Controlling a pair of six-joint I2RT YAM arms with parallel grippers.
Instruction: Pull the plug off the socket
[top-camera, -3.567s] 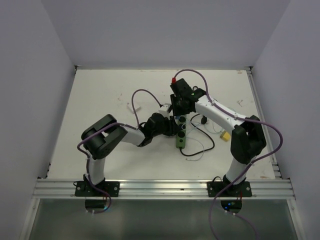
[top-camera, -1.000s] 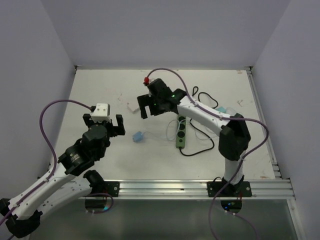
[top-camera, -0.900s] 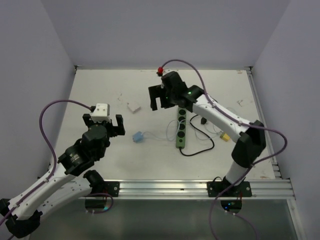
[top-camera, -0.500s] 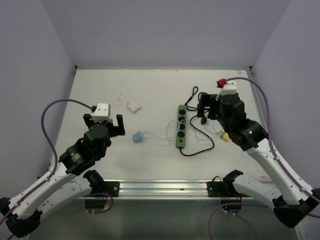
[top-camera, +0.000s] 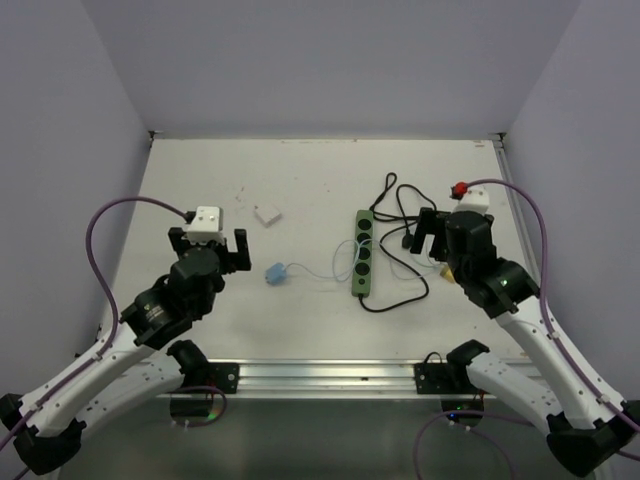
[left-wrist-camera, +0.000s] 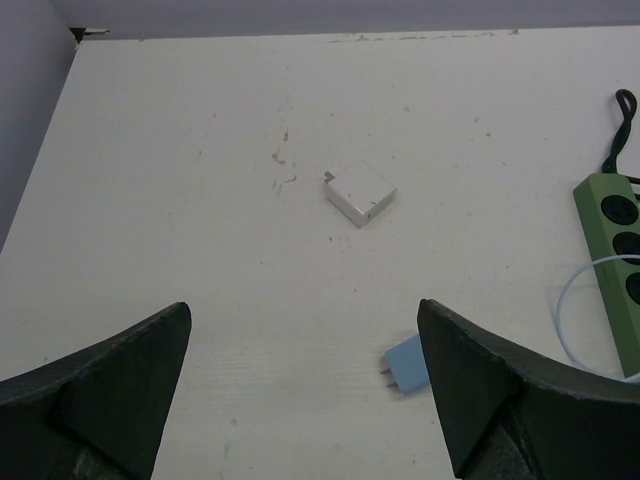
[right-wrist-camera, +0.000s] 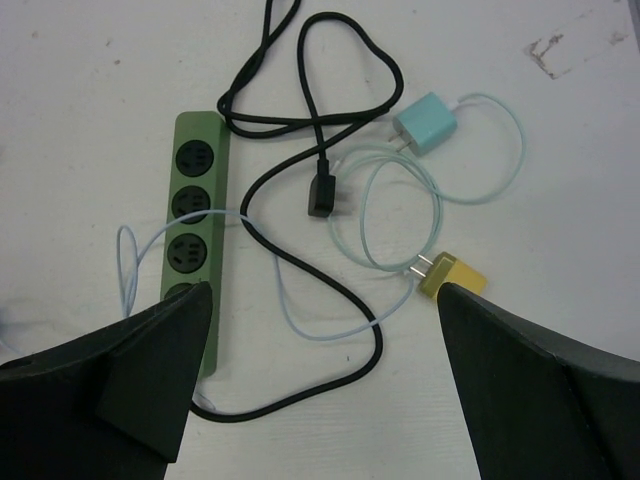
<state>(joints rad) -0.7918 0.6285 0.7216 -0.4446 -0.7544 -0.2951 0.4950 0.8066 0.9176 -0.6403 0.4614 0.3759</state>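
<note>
My right hand (top-camera: 430, 231) has drawn back right of the socket (top-camera: 361, 252). My left hand (top-camera: 207, 250) is well left. Both are wide and empty over the walled bench (top-camera: 250, 180).

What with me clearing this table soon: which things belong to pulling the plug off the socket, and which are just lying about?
Job: blue plug, green power strip, its black cord; no plug sits in its visible outlets.
Lying about: white adapter, teal charger, yellow plug.
</note>
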